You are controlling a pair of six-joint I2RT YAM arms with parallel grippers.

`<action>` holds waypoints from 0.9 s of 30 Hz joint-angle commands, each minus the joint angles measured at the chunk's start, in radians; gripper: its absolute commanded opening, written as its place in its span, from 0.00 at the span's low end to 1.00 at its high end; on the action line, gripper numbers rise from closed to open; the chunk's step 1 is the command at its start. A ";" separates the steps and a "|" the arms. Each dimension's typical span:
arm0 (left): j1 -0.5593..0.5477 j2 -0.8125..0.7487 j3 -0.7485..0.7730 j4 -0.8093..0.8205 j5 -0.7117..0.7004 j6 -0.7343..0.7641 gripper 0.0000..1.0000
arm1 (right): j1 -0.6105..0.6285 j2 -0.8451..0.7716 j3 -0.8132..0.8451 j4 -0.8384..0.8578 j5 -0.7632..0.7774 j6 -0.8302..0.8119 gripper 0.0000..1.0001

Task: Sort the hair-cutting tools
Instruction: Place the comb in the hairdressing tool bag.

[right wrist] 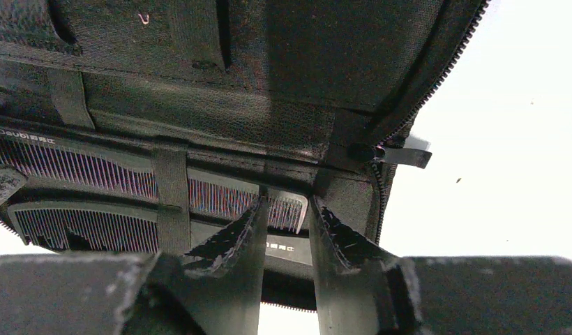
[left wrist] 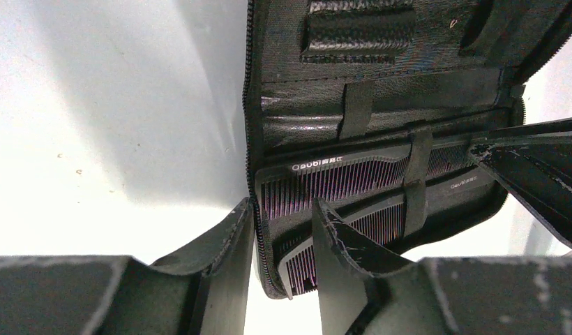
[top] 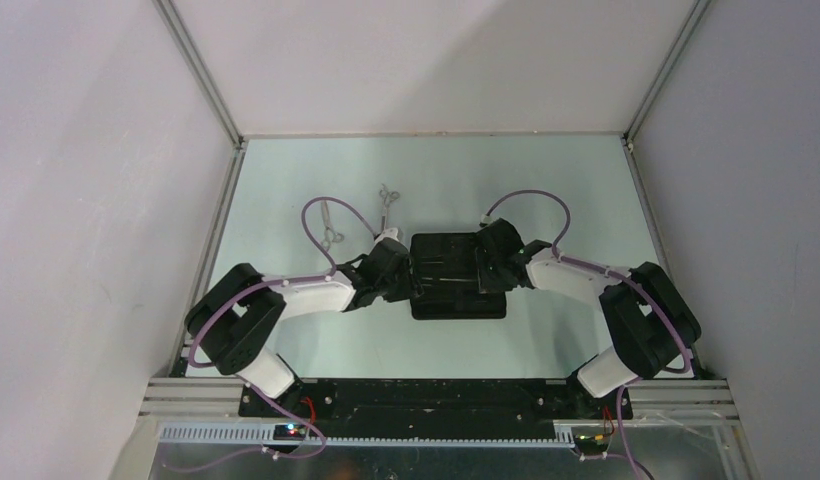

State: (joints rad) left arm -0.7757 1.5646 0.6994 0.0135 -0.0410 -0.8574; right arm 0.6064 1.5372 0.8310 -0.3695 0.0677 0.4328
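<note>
- Converging on the open black pouch [top: 456, 300] in the top view, the left gripper [top: 398, 262] and right gripper [top: 489, 262] meet it from opposite sides, probably to steady it; two scissors [top: 331, 225] [top: 388, 200] lie on the table [top: 566, 190] beyond the left jaws, not yet stowed
- Left wrist: the jaws stand partly open astride the pouch's zipped edge [left wrist: 250, 139], one finger [left wrist: 224, 241] outside it, the other over the lower comb [left wrist: 381, 223]; nothing is clamped, and an elastic strap [left wrist: 416, 178] pins both combs ahead
- Right wrist: the jaws are narrowly parted, holding nothing, with the upper comb's [right wrist: 81, 167] end showing in the gap; the zipper pull [right wrist: 402, 155] sits just outside
</note>
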 commanded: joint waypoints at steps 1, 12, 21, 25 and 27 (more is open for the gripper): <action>-0.015 0.004 -0.010 0.047 0.046 -0.030 0.38 | 0.014 -0.020 0.038 0.009 0.018 -0.002 0.33; -0.013 -0.003 -0.019 0.023 0.007 -0.027 0.43 | -0.025 -0.013 0.039 -0.047 0.115 -0.057 0.24; -0.013 -0.050 -0.019 -0.034 -0.007 -0.004 0.59 | -0.031 -0.005 0.034 -0.078 0.133 -0.059 0.07; -0.014 -0.072 -0.005 -0.089 -0.013 0.017 0.61 | -0.034 -0.008 0.033 -0.087 0.112 -0.056 0.07; -0.016 -0.069 0.003 -0.105 -0.010 0.024 0.59 | -0.038 -0.015 0.030 -0.085 0.104 -0.051 0.07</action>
State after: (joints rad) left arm -0.7853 1.5272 0.6945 -0.0345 -0.0265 -0.8646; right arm 0.5770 1.5299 0.8402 -0.4442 0.1711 0.3832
